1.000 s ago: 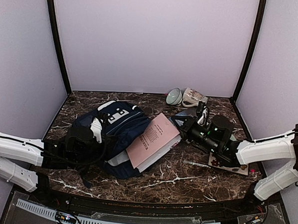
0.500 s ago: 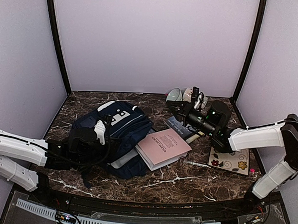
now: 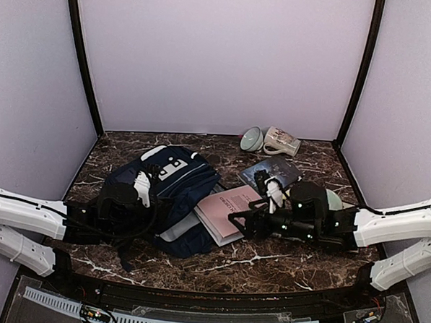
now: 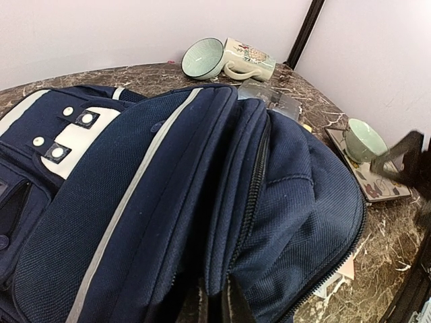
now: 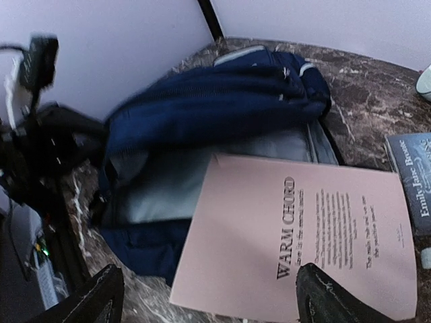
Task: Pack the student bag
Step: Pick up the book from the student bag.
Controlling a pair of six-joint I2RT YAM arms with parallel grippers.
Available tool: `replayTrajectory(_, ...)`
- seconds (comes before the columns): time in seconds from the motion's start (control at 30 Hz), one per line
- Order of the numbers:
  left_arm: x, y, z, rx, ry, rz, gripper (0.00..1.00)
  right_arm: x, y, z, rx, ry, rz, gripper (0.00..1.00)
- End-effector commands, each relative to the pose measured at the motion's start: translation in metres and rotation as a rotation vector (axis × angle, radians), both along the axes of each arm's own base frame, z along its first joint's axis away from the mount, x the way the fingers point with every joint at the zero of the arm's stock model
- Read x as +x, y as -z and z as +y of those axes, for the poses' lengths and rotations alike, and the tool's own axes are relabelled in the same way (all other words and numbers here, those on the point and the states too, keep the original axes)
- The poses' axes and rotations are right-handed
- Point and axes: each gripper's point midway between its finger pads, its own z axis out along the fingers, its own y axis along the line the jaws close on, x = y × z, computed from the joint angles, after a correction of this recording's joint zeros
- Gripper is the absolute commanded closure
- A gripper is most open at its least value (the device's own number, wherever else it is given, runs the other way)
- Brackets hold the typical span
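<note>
L pincer [image 4: 215, 306] was clamped together on fabric at the near edge of the student bag; wrist view showed cloth pinched betw. its fingers. The student bag [image 3: 172, 179], navy w/ white trim, lay flat on the counter [image 3: 268, 264], left of centre, main zip gaping, pale lining showing. A pink book [image 5: 303, 235] titled WARM CHORD lay just right of the bag, one corner over the bag's open mouth. R pincer [image 5: 215, 303] was low over that book, right of the bag, fingers wide apart, gripping nothing. A dark book [image 3: 274, 170] lay further right of the bag. Behind-right of the bag, by the back wall: a pale-green bowl [image 3: 251, 139] on its side, just beside a tipped-over mug [image 3: 281, 142].
</note>
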Motion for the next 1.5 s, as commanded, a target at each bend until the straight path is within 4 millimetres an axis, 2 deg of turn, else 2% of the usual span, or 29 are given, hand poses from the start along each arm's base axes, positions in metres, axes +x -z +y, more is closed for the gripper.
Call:
replayTrajectory(0.0, 0.003, -0.04, 0.002, -0.105, -0.029, -0.062, 1.0, -0.007, 0.061, -0.009, -0.348, 0.079, -0.167, 0.1)
replayTrajectory(0.07, 0.003, -0.043, 0.006, -0.103, -0.035, -0.068, 1.0, -0.01, 0.069, -0.005, -0.421, 0.108, -0.255, 0.1)
replayTrajectory(0.13, 0.002, -0.046, 0.009, -0.102, -0.041, -0.074, 1.0, -0.021, 0.072, 0.001, -0.496, 0.107, -0.392, 0.09)
replayTrajectory(0.23, 0.001, -0.046, 0.013, -0.097, -0.045, -0.075, 1.0, -0.041, 0.069, 0.008, -0.562, 0.082, -0.599, 0.06)
replayTrajectory(0.33, 0.0, -0.046, 0.016, -0.097, -0.049, -0.077, 1.0, -0.047, 0.073, 0.013, -0.644, 0.052, -0.7, 0.04)
replayTrajectory(0.63, -0.001, -0.045, 0.017, -0.098, -0.047, -0.078, 1.0, -0.026, 0.109, 0.018, -1.019, 0.111, -0.878, 0.04)
replayTrajectory(0.73, -0.001, -0.043, 0.017, -0.098, -0.043, -0.075, 1.0, -0.021, 0.115, 0.018, -1.072, 0.147, -0.939, 0.04)
replayTrajectory(0.8, -0.001, -0.043, 0.017, -0.095, -0.042, -0.073, 1.0, -0.02, 0.111, 0.019, -1.065, 0.177, -0.968, 0.06)
replayTrajectory(0.83, -0.001, -0.043, 0.017, -0.095, -0.042, -0.073, 1.0, -0.019, 0.105, 0.019, -1.044, 0.2, -0.98, 0.08)
replayTrajectory(0.97, -0.001, -0.042, 0.017, -0.093, -0.042, -0.074, 1.0, -0.021, 0.08, 0.021, -0.978, 0.258, -1.032, 0.37)
replayTrajectory(1.03, -0.001, -0.043, 0.016, -0.093, -0.042, -0.075, 1.0, -0.022, 0.075, 0.021, -0.977, 0.259, -1.063, 0.47)
replayTrajectory(1.17, 0.0, -0.044, 0.015, -0.095, -0.04, -0.075, 1.0, -0.031, 0.068, 0.026, -0.945, 0.232, -1.135, 0.61)
replayTrajectory(1.3, 0.0, -0.044, 0.015, -0.091, -0.043, -0.076, 1.0, -0.036, 0.065, 0.038, -0.931, 0.215, -1.145, 0.82)
replayTrajectory(1.37, 0.0, -0.043, 0.016, -0.087, -0.045, -0.075, 1.0, -0.041, 0.06, 0.043, -0.912, 0.206, -1.158, 0.86)
replayTrajectory(1.47, -0.001, -0.043, 0.015, -0.088, -0.037, -0.071, 1.0, -0.047, 0.048, 0.052, -0.897, 0.192, -1.191, 0.87)
